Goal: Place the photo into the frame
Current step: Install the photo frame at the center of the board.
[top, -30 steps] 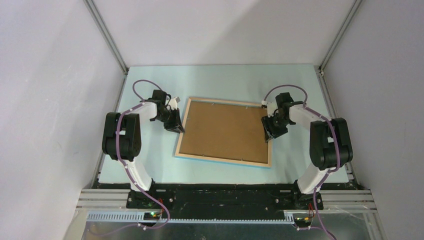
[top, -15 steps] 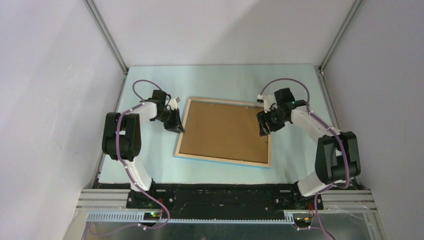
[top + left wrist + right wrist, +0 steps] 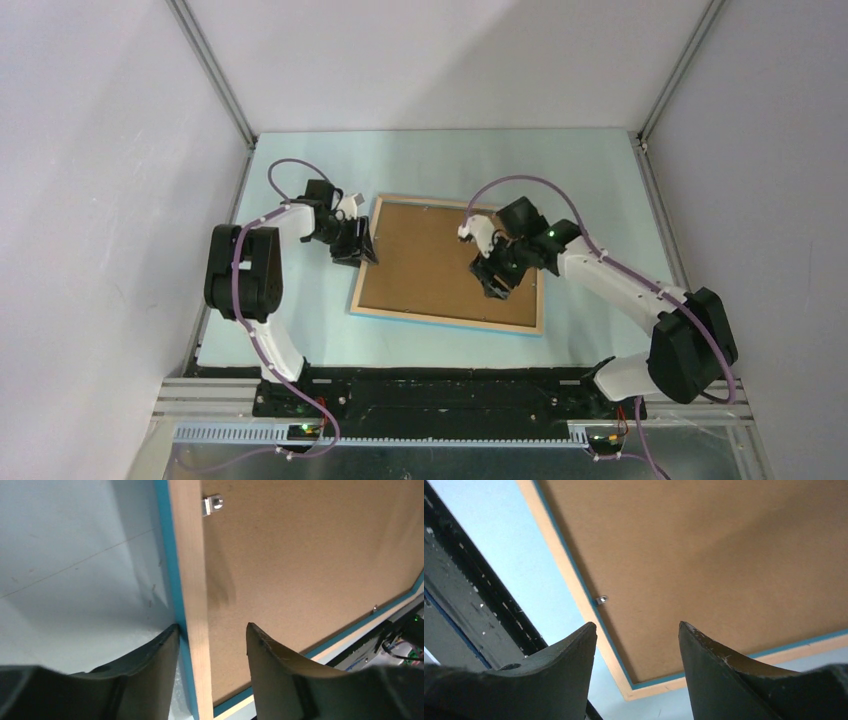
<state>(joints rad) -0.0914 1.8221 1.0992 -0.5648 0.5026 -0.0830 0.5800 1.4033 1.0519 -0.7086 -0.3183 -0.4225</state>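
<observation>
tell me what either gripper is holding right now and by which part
Nothing is held. The left gripper straddles the left rail of the frame with jaws open, not clamped; the right gripper hovers open over the backing board.

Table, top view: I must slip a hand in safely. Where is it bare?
Bare: the far strip of table between the frame and back wall, and the near strip before the arm bases. Crowded: the left end effector straddles the frame's left rail; the right end effector hangs over the backing board.

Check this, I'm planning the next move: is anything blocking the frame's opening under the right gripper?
Yes: the brown backing board fills the frame below the open right gripper, a metal clip at its edge.
</observation>
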